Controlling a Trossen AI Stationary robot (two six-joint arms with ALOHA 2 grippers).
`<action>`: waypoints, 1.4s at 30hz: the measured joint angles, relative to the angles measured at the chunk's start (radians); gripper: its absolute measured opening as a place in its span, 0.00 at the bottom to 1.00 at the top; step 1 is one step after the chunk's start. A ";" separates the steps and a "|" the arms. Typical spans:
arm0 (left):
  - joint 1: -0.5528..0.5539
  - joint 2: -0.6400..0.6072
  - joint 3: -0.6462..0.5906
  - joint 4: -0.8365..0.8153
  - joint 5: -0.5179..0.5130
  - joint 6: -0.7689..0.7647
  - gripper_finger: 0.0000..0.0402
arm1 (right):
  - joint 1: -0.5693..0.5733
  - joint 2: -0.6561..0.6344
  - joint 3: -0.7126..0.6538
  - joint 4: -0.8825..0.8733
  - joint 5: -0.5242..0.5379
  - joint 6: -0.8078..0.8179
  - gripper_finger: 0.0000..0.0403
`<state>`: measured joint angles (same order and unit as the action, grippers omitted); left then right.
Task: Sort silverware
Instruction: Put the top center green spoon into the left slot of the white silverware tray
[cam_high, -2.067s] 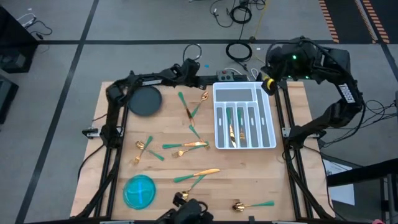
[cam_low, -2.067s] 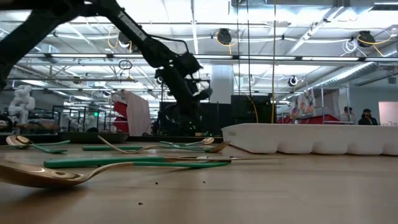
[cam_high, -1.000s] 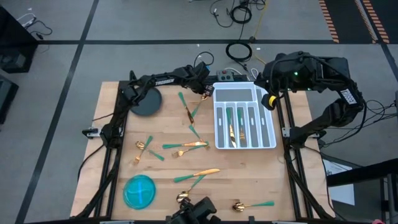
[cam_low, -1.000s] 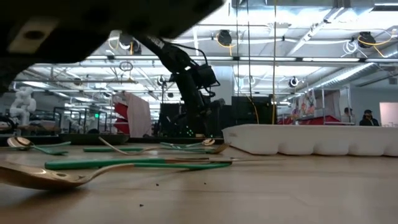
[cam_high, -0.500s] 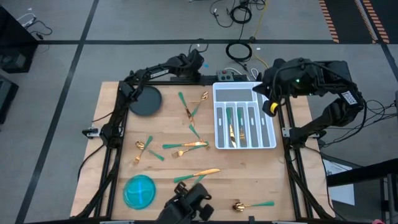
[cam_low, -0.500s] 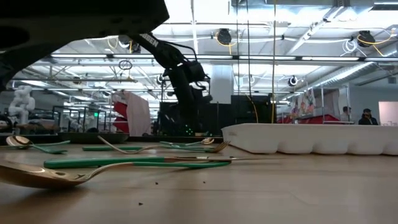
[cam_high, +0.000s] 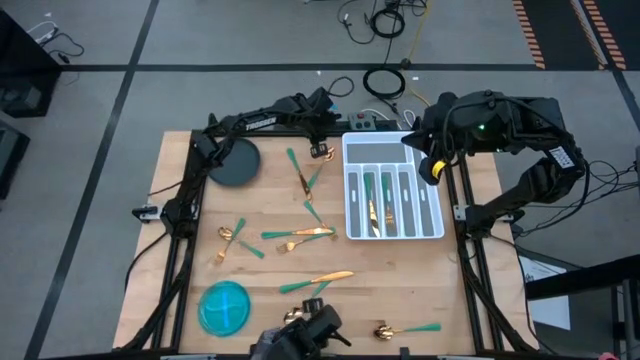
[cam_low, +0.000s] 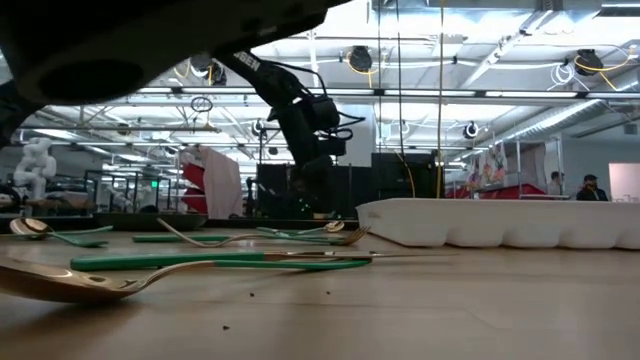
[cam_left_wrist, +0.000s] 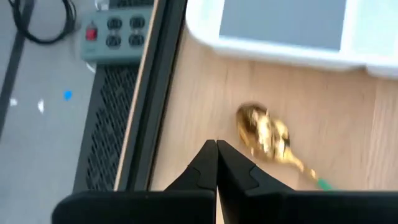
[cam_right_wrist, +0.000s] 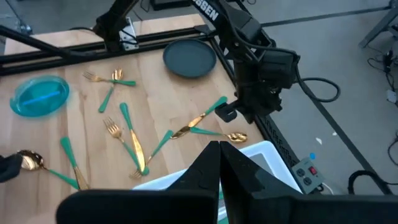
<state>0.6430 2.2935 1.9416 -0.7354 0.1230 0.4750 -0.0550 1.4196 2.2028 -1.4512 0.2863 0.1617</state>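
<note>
1. Gold-and-teal silverware (cam_high: 300, 233) lies scattered across the wooden surface (cam_high: 270, 270), with a few pieces already lying in the tray (cam_high: 391, 190) at the right.
2. One spoon (cam_left_wrist: 268, 132) lies at the far edge, just left of the tray's far corner, gold bowl pointing far.
3. Left hand (cam_high: 322, 148) hovers right over that spoon, fingers pressed together, holding nothing; in its wrist view the tips sit just beside the spoon's bowl, not touching.
4. Right hand (cam_right_wrist: 219, 148) hangs above the tray's far-right corner, fingers together too, empty, waiting.
5. My read: the step in hand is picking this far spoon. To do it well, the left hand should spread its fingers first, centre over the slim teal handle rather than the rounded bowl, then drop straight down.
6. Watch the tray wall beside it; there's little room on that side.
7. A dark plate (cam_high: 234, 162) sits far left, a blue bowl (cam_high: 224, 306) near left.
</note>
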 joint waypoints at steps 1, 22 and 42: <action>0.000 0.002 0.001 0.013 0.010 -0.008 0.00 | 0.004 0.000 0.000 0.000 0.001 0.007 0.00; 0.014 0.106 0.028 -0.142 0.197 0.060 0.00 | 0.068 0.001 0.000 0.051 0.001 0.009 0.00; 0.021 0.112 0.179 0.084 0.072 -0.216 0.00 | 0.077 0.002 0.000 0.057 0.000 0.034 0.00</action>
<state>0.6643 2.4052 2.1204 -0.6515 0.1953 0.2585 0.0216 1.4220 2.2028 -1.3941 0.2867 0.1955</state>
